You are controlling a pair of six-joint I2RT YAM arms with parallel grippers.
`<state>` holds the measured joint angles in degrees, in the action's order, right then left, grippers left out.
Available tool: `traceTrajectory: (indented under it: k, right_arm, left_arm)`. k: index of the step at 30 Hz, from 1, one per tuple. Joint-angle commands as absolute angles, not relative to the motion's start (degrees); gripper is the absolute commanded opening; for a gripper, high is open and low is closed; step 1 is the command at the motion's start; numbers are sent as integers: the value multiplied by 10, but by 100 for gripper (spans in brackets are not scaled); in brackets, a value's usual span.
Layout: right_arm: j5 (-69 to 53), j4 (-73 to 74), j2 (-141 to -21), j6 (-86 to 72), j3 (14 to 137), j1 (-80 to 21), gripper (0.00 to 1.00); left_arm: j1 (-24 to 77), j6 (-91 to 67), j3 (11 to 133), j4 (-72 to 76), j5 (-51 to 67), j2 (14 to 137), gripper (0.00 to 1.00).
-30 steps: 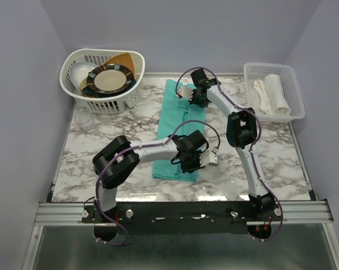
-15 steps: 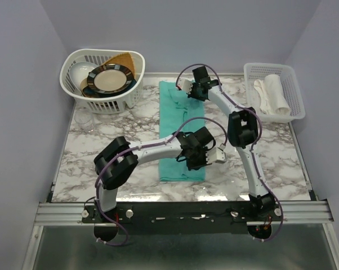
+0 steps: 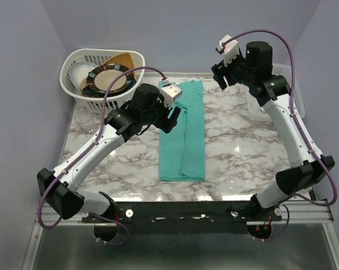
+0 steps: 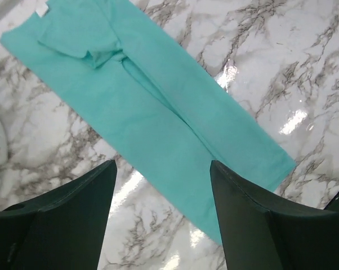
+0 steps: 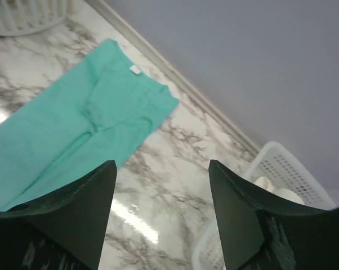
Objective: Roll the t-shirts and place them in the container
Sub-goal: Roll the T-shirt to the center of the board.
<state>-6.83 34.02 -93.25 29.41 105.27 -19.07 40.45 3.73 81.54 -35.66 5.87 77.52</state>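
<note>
We are hovering, left gripper [image 4: 163, 169] and right gripper [image 5: 161, 169] spread and empty; the t-shirt [image 3: 183, 132] is lying folded lengthwise, apparently not yet rolled at all.

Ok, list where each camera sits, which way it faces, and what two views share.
Top external: above and behind the robot, looking down at the marble table; left arm and right arm show.
Left wrist: on the left arm, looking down at the t-shirt; left gripper open.
Right wrist: raised, facing the table's far edge and wall; right gripper open.
All three share the t-shirt.
</note>
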Motion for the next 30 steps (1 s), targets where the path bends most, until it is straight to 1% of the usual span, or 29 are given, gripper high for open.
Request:
traceTrajectory:
  k: [1,4,5,8,10,11,12,14,18,19,21,23,25,30]
  right_arm:
    - [-185,526,-931,170,994,-195,76]
    - [-245,547,-904,121,928,-195,77]
    - [-254,542,-897,102,878,-195,78]
    - [-311,521,-865,69,811,-195,82]
    - [-348,516,-855,52,768,-194,90]
    - [-365,516,-857,48,759,-195,91]
    - [-400,515,-859,47,745,-195,91]
    - [-419,498,-861,20,726,-195,91]
    - [-383,463,-849,-45,682,-195,91]
    - [-369,457,-845,-56,659,-195,91]
    - [-359,447,-828,-64,631,-195,90]
    - [-362,424,-822,-80,591,-195,90]
    - [-370,407,-821,-90,576,-194,90]
    - [-388,350,-795,-133,512,-194,89]
  left_arm:
    - [336,-140,720,-360,65,767,81]
    - [287,-177,652,-358,97,737,82]
    - [278,-184,637,-358,105,729,83]
    - [245,-213,581,-342,155,712,85]
    - [235,-220,542,-321,187,704,98]
    - [233,-220,529,-314,201,699,98]
    - [232,-226,505,-308,211,697,97]
    - [227,-241,477,-281,238,697,96]
    - [202,-245,415,-272,249,699,95]
    - [196,-232,412,-287,246,699,93]
    - [178,-245,406,-301,230,689,93]
    - [162,-251,396,-297,246,685,92]
    - [140,-259,377,-294,260,678,91]
    - [132,-291,358,-282,267,681,86]
